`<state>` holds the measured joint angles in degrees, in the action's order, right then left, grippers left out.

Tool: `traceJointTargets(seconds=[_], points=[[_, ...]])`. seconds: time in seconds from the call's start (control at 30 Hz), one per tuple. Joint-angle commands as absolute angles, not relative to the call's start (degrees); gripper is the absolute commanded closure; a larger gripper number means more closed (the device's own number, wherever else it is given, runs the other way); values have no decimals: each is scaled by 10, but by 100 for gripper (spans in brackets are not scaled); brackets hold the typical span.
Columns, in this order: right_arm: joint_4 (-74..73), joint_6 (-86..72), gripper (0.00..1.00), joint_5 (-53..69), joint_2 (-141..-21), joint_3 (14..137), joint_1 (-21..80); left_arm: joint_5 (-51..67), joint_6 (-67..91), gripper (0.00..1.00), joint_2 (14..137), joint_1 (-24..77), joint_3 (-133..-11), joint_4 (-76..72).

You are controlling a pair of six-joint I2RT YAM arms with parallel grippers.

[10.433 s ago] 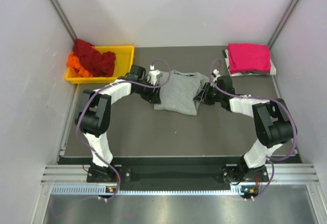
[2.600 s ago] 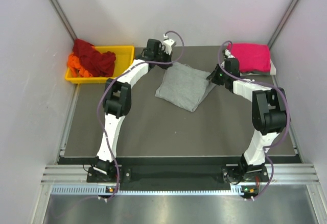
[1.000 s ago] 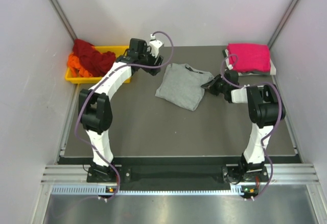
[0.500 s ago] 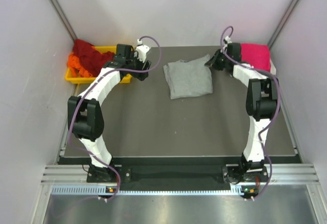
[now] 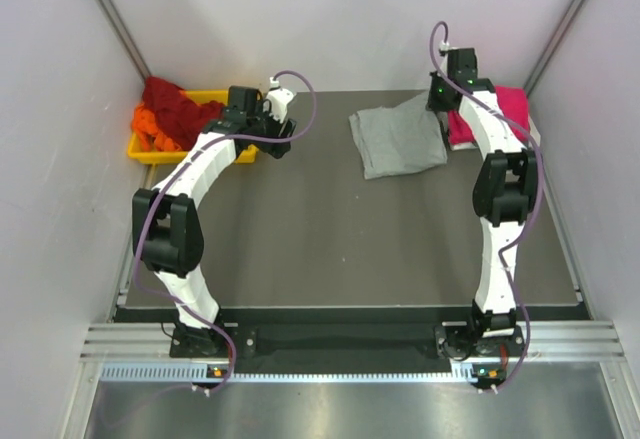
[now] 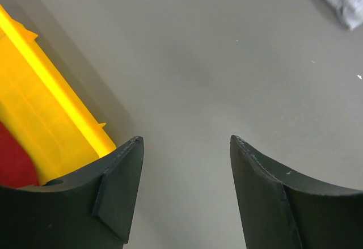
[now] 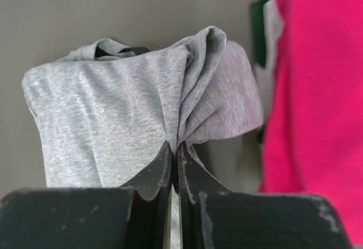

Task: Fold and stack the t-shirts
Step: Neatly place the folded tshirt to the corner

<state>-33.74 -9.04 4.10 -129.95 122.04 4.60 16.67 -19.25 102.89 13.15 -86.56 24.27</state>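
While two robot arms reached over a dark table (image 5: 300,249), several t-shirts and one yellow tray (image 5: 147,156) were in view. One grey t-shirt (image 5: 398,141) lay folded on the far part of the table, just left of one pink t-shirt (image 5: 512,109) folded in the far right corner. The tray, at the far left, held two others, a dark red t-shirt (image 5: 180,107) heaped beside an orange t-shirt (image 5: 150,127) at its left end. The right gripper (image 7: 176,147) had its fingers pressed together on a bunched fold at the grey t-shirt's right edge, next to the pink one. The left gripper (image 6: 187,141) hung over bare table beside the tray's right wall, its fingers spread apart and holding nothing.
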Motion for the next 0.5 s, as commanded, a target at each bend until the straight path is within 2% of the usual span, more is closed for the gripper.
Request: traceJointTargets(seconds=[0.0,0.33,0.47], points=[[-354,-45,100,-29,-1289,1288,39,171,-198,33,1020,128,-871,238],[-370,19,100,-80,-1312,1405,25,164,-201,33,1024,127,-875,237],[-370,25,100,-76,-1303,1410,7,163,-202,33,1024,127,-876,238]])
